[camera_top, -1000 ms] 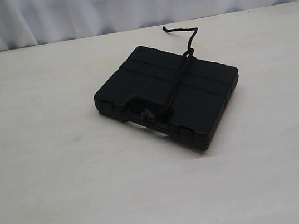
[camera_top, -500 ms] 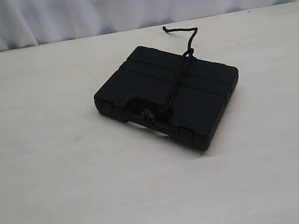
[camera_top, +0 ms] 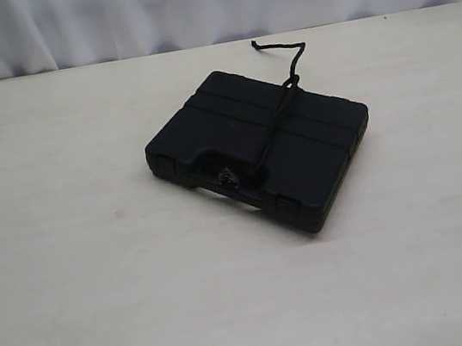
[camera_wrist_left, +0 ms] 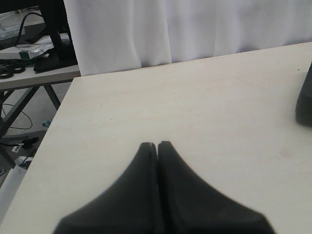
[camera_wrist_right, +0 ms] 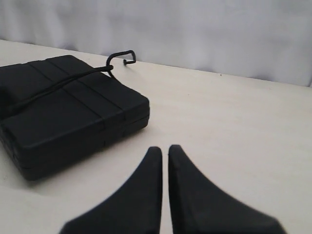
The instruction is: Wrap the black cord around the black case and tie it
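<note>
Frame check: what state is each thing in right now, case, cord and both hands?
black case: closed, lying flat on the table.
black cord: drawn across the lid, small knot at the handle side, free end sticking out past the far edge.
left hand: shut, holding nothing, clear of the case.
right hand: shut, holding nothing, clear of the case.

1. One black case [camera_top: 258,147], alone on one pale table [camera_top: 100,288].
2. One black cord [camera_top: 291,83], over the lid.
3. Two grippers: left gripper [camera_wrist_left: 157,145], right gripper [camera_wrist_right: 165,150].
4. One white curtain [camera_top: 189,5], behind.
</note>
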You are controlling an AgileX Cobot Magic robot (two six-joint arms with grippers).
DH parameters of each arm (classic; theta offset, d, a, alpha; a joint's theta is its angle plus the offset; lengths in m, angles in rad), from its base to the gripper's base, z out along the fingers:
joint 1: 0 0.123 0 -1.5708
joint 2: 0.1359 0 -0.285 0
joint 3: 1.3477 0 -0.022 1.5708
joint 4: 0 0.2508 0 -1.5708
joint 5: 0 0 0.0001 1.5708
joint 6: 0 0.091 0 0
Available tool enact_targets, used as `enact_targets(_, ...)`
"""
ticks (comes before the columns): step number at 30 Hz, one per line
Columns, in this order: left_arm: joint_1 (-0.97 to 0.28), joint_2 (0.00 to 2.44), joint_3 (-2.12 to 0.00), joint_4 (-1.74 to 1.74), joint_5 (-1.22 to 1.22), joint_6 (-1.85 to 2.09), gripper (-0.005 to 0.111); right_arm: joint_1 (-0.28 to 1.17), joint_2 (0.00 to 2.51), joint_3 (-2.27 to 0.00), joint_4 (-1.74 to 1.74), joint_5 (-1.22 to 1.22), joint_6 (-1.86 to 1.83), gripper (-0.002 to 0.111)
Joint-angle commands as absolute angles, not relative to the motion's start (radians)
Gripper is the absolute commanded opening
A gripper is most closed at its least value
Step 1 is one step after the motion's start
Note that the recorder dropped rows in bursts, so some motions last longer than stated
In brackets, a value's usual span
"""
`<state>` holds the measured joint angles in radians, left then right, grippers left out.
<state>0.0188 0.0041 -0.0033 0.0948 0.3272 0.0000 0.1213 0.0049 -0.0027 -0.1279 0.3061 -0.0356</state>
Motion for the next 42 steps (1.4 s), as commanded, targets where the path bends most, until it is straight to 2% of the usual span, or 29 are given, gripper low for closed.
enact_targets(1,0.012,0.0,0.0,0.094,0.311,-0.006,0.0,0.141,0.0,0.0,-0.118,0.309,-0.057,0.004)
enact_targets(42,0.012,0.0,0.0,0.094,0.311,-0.006,0.0,0.125,0.0,0.0,-0.037,0.319,-0.064,0.004)
